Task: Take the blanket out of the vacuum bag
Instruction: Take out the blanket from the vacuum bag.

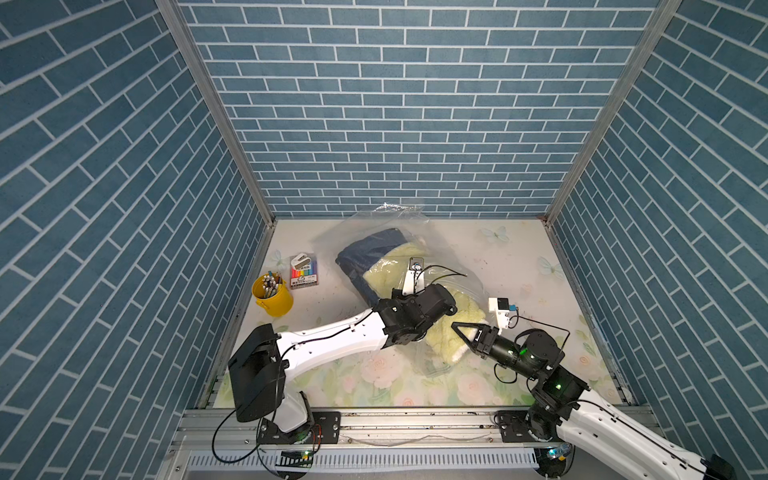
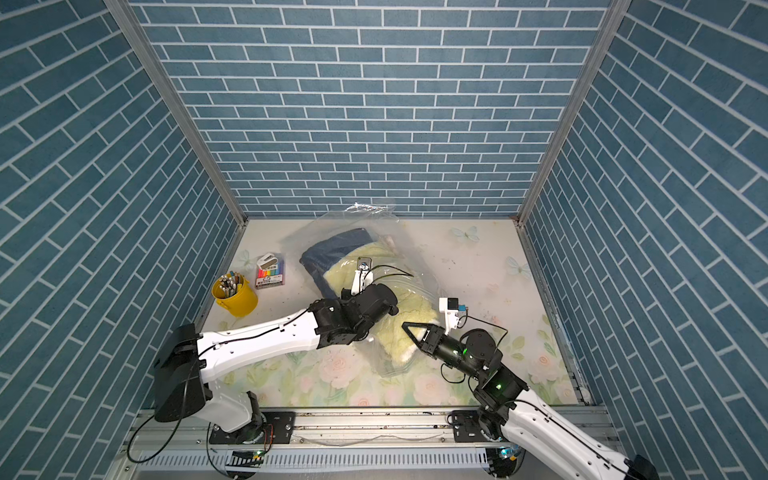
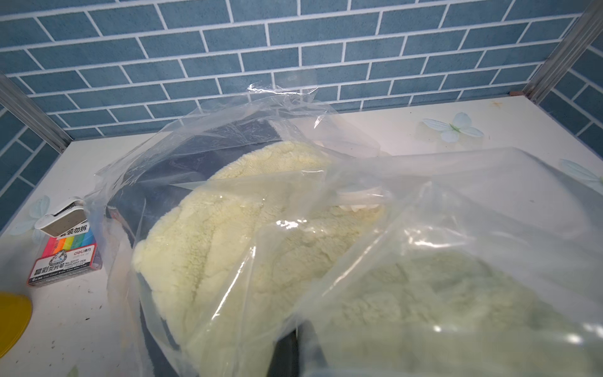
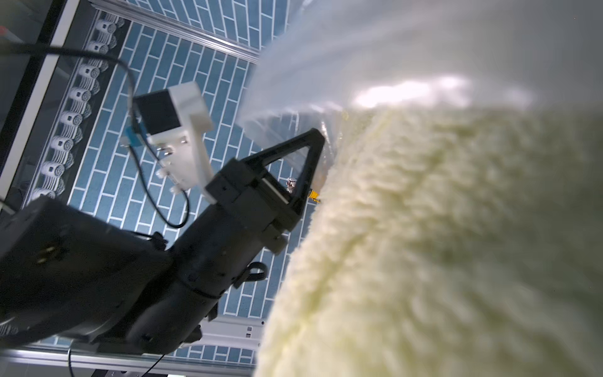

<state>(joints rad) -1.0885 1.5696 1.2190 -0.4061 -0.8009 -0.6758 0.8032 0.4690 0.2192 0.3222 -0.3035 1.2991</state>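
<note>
As both arms are working at the bag (image 1: 390, 216), which is lying crumpled across the middle of the table (image 1: 519, 257), the cream-and-navy blanket (image 1: 390, 262) is sitting inside it, its fleecy end facing the robot. The left gripper (image 3: 297, 339), visible in both wrist views, is apparently pinching a fold of film with jaws together and holding it up off the fleece, likely to keep the bag open. The right gripper (image 1: 457, 327), jaws likewise closed, is seemingly nipping film at the blanket's near edge, where taut creases are converging on its tip. A pen pot (image 1: 272, 297) and highlighters (image 1: 304, 272) are sitting well clear.
</note>
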